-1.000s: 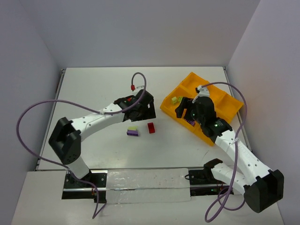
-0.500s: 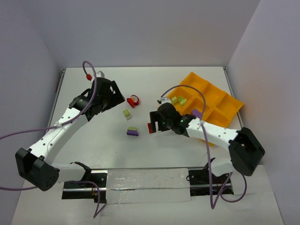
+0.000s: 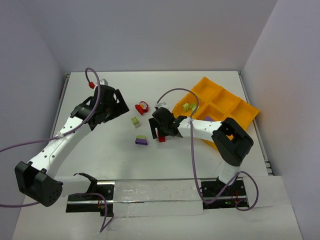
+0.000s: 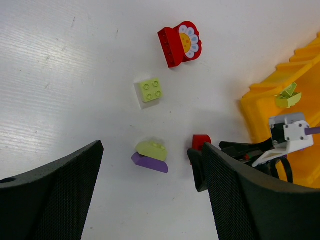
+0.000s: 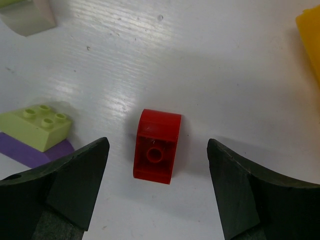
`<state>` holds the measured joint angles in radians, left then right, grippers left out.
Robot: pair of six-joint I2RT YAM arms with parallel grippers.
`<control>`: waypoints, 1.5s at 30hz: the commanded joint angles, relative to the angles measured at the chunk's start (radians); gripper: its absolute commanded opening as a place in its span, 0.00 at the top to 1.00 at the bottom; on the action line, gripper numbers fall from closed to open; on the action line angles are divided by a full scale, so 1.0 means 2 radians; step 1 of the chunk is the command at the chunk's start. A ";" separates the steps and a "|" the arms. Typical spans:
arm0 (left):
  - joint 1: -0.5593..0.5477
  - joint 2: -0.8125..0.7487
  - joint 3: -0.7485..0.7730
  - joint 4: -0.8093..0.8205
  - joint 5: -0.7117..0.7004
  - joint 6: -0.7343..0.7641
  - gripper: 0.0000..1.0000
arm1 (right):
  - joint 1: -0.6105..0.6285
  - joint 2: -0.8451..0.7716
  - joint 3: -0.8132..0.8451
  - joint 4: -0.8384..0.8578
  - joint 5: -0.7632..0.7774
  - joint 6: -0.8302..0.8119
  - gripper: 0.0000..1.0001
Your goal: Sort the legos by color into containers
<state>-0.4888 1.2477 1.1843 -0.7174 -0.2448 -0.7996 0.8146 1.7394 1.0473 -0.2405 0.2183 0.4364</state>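
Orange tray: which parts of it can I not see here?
Top view: the right arm hides the near side of the tray and part of a purple piece.
Top view: green bricks are clear enough to count.
Left wrist view: right edge cuts the tray.
Right wrist view: only one corner shows.

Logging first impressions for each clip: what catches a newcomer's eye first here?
The right gripper, open, hangs over a small red brick on the table. Beside it sits the bright orange-yellow tray, a few yellow-green bricks inside, and a red flower-faced brick lies near the table's middle.
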 commanded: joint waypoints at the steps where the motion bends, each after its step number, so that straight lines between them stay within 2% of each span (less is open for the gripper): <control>1: 0.007 -0.012 -0.003 0.001 0.009 0.014 0.13 | 0.010 0.018 0.020 0.003 0.013 -0.004 0.18; 6: 0.012 -0.006 -0.003 0.003 0.013 0.021 0.13 | 0.016 0.032 0.022 0.004 0.017 0.002 0.39; 9: 0.015 -0.005 -0.005 0.005 0.013 0.023 0.13 | 0.018 0.027 0.022 0.004 0.023 0.005 0.63; 10: 0.016 -0.006 -0.008 0.007 0.015 0.025 0.13 | 0.018 0.021 0.024 -0.002 0.028 0.006 0.78; 11: 0.018 -0.008 -0.010 0.008 0.016 0.025 0.13 | 0.018 0.010 0.025 -0.005 0.032 0.006 0.86; 14: 0.024 -0.010 -0.015 0.012 0.021 0.026 0.13 | 0.018 -0.016 0.025 -0.018 0.041 0.004 0.97; 18: 0.032 -0.006 -0.013 0.015 0.036 0.031 0.13 | 0.002 -0.085 0.024 -0.039 0.048 0.007 0.98; 22: 0.036 0.002 -0.003 0.012 0.046 0.042 0.13 | -0.040 -0.144 0.018 -0.049 0.030 0.015 0.98; 28: 0.040 0.014 0.003 0.014 0.070 0.054 0.13 | -0.141 -0.215 0.015 -0.060 -0.013 0.021 0.97; 32: 0.041 0.029 -0.002 0.022 0.077 0.056 0.14 | -0.207 -0.214 0.024 -0.063 -0.025 0.018 0.96; 38: 0.041 0.040 -0.004 0.022 0.104 0.049 0.14 | -0.280 -0.205 0.036 -0.058 -0.034 0.039 0.96; 45: 0.041 0.053 0.011 0.016 0.106 0.052 0.14 | -0.355 -0.231 0.022 -0.074 -0.029 0.050 0.96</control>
<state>-0.4112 1.3371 1.1528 -0.7066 -0.0560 -0.7097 0.1731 1.3324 1.0653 -0.3696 0.1501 0.5152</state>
